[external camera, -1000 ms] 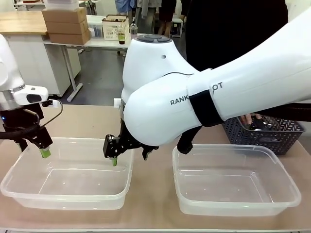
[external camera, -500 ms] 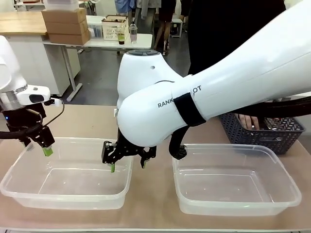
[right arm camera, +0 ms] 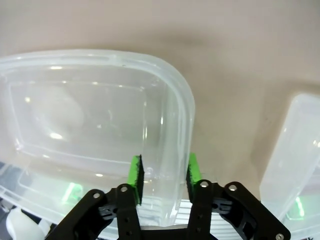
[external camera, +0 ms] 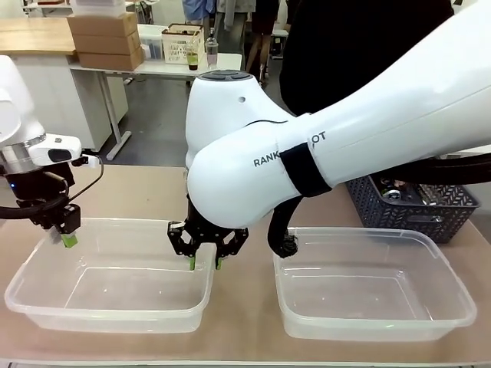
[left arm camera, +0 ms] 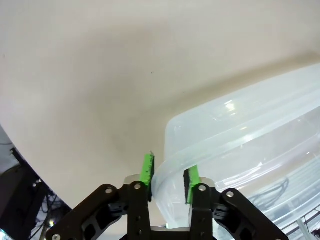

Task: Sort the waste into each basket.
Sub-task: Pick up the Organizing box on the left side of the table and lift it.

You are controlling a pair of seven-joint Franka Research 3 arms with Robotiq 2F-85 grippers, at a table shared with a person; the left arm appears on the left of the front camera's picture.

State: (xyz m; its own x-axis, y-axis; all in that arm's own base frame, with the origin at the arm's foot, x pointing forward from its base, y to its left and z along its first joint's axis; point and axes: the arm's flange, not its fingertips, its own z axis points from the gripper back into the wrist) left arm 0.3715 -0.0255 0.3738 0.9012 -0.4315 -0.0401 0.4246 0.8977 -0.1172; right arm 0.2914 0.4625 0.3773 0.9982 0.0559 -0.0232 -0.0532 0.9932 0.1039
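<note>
Two clear baskets stand side by side on the table, both with nothing in them: the left basket (external camera: 107, 310) and the right basket (external camera: 376, 322). My left gripper (external camera: 69, 239) is shut on the left basket's far left rim (left arm camera: 240, 130), its green pads (left arm camera: 148, 172) pinching the edge. My right gripper (external camera: 203, 261) straddles the same basket's right rim (right arm camera: 175, 100), and its pads (right arm camera: 135, 180) close in on both sides of that rim. The right basket (right arm camera: 295, 150) lies just beside it. Shiny waste (external camera: 395, 192) lies in a dark crate.
The dark mesh crate (external camera: 418, 218) stands behind the right basket at the table's far right. A person in dark clothes (external camera: 360, 46) stands across the table. My bulky right arm (external camera: 307, 161) crosses the middle. A bare strip of table separates the two baskets.
The left gripper has closed onto the left basket's rim, and the right one is closing after turning in place. The basket has shifted slightly right. The person's hand has left the crate.
</note>
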